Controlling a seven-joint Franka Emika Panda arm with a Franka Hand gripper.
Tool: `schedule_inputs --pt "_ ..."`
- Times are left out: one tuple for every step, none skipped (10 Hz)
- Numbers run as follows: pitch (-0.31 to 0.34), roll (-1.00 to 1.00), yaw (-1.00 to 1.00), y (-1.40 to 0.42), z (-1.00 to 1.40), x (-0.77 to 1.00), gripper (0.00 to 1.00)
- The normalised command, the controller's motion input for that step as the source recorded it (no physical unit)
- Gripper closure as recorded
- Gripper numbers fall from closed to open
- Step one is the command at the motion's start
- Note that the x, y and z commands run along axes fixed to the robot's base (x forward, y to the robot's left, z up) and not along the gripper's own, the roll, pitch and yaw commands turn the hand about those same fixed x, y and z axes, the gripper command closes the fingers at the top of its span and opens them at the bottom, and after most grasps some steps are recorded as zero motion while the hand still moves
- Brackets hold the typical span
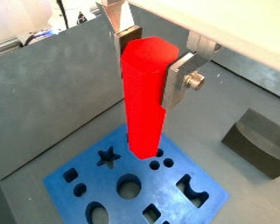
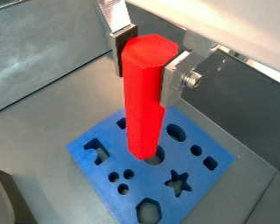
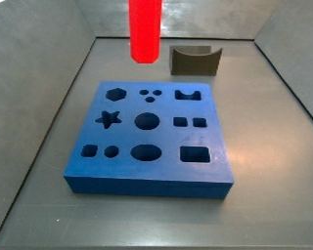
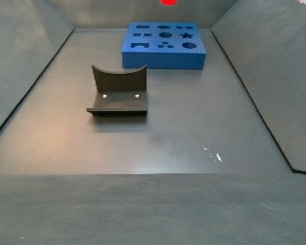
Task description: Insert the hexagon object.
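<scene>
A robot arm's tool (image 1: pixel 149 66) hangs above a blue block (image 3: pixel 153 166) on a grey bench (image 4: pixel 182 134), its two flat silver fingers (image 1: pixel 180 74) closed on the upper part of a long, glossy red peg (image 1: pixel 143 96) with six flat sides. In both wrist views the peg hangs upright, top end between the fingers and lower end over the block's holes; whether it touches the surface cannot be told there. In a side view the peg (image 3: pixel 145 29) hangs clear above the block's far edge, well off the surface, with the tool itself out of frame. The block's top carries many cut-out shapes, among them a star (image 3: pixel 110 119), round holes and a six-sided hole (image 3: pixel 114 94) near one far corner. A dark grey notched block (image 4: pixel 119 91) sits apart on the bench, untouched. The step in hand looks like carrying the peg to its hole, with insertion not yet begun. The next move likely calls for shifting the peg over the six-sided hole, turning it so flats match flats, then lowering it straight down.
</scene>
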Motion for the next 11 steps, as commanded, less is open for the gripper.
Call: schedule_inputs --pt "-0.019 0.0 -0.25 0.01 -0.05 -0.33 1.0" --pt "0.0 0.0 -0.35 0.03 -0.04 -0.23 1.0" --pt "0.0 0.0 -0.17 0.0 0.0 -0.25 1.0" --pt "0.0 0.0 -0.07 0.0 0.0 -0.1 1.0" --pt "0.0 0.0 0.0 0.0 0.0 -0.02 1.0" --pt "-0.007 0.0 -0.61 0.0 -0.08 -0.41 1.0" --pt "0.0 -0.01 -0.85 0.03 -0.32 -0.34 1.0" --pt "-0.013 -0.04 -0.83 0.02 -0.39 -0.36 1.0" --pt "-0.021 -0.02 -0.72 0.14 -0.48 -0.56 1.0" --pt "-0.189 -0.17 -0.46 0.27 -0.53 -0.62 1.0" --pt "-0.274 -0.2 -0.33 0.35 -0.49 -0.5 1.0"
